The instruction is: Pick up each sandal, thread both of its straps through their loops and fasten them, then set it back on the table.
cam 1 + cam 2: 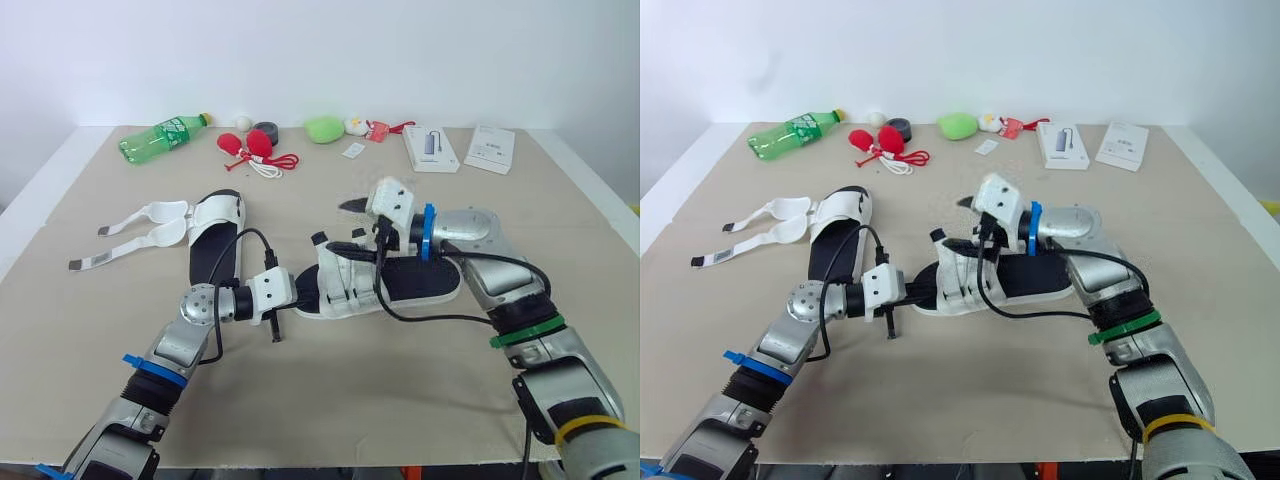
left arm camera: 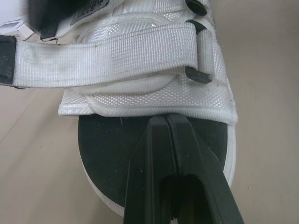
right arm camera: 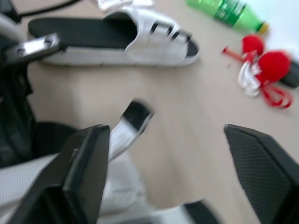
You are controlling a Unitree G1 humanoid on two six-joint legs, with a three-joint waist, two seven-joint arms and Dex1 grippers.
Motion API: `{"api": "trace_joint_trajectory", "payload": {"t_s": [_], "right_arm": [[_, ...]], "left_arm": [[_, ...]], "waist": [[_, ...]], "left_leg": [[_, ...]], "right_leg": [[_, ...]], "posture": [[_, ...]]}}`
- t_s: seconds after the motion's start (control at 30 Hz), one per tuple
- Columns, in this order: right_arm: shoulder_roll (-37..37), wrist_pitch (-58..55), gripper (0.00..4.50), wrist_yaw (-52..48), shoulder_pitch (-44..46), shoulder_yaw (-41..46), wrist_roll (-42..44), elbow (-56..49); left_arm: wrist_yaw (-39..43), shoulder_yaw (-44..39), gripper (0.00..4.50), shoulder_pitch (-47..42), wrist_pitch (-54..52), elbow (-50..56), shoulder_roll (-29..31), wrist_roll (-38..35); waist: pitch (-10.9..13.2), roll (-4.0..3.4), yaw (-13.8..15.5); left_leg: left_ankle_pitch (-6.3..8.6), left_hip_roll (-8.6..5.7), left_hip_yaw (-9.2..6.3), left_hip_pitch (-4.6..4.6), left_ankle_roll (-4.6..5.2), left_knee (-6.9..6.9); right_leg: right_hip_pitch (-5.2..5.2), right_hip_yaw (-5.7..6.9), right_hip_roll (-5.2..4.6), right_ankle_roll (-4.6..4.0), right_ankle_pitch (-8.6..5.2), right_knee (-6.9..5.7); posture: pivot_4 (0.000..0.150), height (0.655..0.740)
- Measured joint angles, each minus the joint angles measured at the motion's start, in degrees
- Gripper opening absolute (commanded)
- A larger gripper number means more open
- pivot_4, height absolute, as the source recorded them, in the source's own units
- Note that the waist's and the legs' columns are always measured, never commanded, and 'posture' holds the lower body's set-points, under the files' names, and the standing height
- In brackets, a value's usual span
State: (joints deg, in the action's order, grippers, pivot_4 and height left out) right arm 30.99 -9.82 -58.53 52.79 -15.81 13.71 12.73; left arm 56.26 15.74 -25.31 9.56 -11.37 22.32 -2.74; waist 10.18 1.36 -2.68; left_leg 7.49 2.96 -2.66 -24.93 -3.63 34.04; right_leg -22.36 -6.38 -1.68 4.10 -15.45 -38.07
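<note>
A white sandal with a black footbed (image 1: 385, 282) lies mid-table, both straps across its upper (image 2: 140, 51). My left gripper (image 1: 298, 292) is shut, its fingertips (image 2: 166, 122) on the footbed against the front edge of the upper. My right gripper (image 1: 362, 222) hovers open just above the same sandal, and a loose strap end with a black tip (image 3: 134, 116) stands between its fingers (image 3: 79, 172). A second sandal (image 1: 215, 235) lies to the left, its two straps (image 1: 135, 230) spread flat and unfastened.
Along the far edge sit a green bottle (image 1: 160, 137), red balls with cord (image 1: 250, 147), a black roll (image 1: 265, 129), a green lump (image 1: 324, 128) and two white boxes (image 1: 430, 148). Bare table (image 1: 330, 400) stretches in front of the sandals.
</note>
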Motion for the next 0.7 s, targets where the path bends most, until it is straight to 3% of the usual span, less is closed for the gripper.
{"api": "trace_joint_trajectory", "payload": {"t_s": [0.17,0.2,0.23,0.5,0.7], "right_arm": [[-1.3,-1.3,0.89,-6.5,1.6,-1.7,-0.2,0.1],[-1.3,-1.7,0.89,-7.5,1.6,-2.4,-0.6,0.4],[-1.5,-2.7,0.22,-9.3,1.5,-4.1,-1.5,1.6],[-2.5,-1.5,0.09,-11.4,4.0,-8.6,-9.2,12.3],[-3.3,7.2,0.09,-11.8,9.2,-11.5,-16.8,22.1]], "left_arm": [[0.2,0.0,0.0,-0.2,0.1,-0.4,-0.7,0.0],[0.3,0.0,0.0,-0.2,0.1,-0.4,-0.7,0.0],[0.3,-0.1,0.0,-0.2,0.1,-0.4,-0.7,0.0],[0.4,-0.2,0.0,-0.2,0.1,-0.4,-0.8,0.0],[0.4,-0.3,0.0,-0.1,0.1,-0.4,-0.8,0.0]], "waist": [[0.0,0.03,0.3],[0.0,0.03,0.3],[0.0,0.03,0.3],[0.0,0.01,0.3],[0.0,0.01,0.2]], "left_leg": [[0.0,-0.06,-0.03,-0.12,-0.01,0.01],[0.0,-0.06,-0.03,-0.11,-0.01,0.02],[0.0,-0.05,-0.04,-0.11,0.0,0.02],[0.0,-0.06,-0.04,-0.13,-0.01,0.03],[0.0,-0.06,-0.04,-0.12,-0.01,0.03]], "right_leg": [[-0.02,0.02,-0.05,0.03,-0.04,0.02],[-0.02,0.02,-0.05,0.03,-0.04,0.02],[-0.03,0.02,-0.05,0.02,-0.04,0.01],[-0.06,0.03,-0.05,0.02,-0.03,0.01],[-0.05,0.03,-0.04,0.04,-0.02,0.01]], "posture": [[0.15,0.74],[0.15,0.74],[0.15,0.74],[0.15,0.74],[0.15,0.74]]}}
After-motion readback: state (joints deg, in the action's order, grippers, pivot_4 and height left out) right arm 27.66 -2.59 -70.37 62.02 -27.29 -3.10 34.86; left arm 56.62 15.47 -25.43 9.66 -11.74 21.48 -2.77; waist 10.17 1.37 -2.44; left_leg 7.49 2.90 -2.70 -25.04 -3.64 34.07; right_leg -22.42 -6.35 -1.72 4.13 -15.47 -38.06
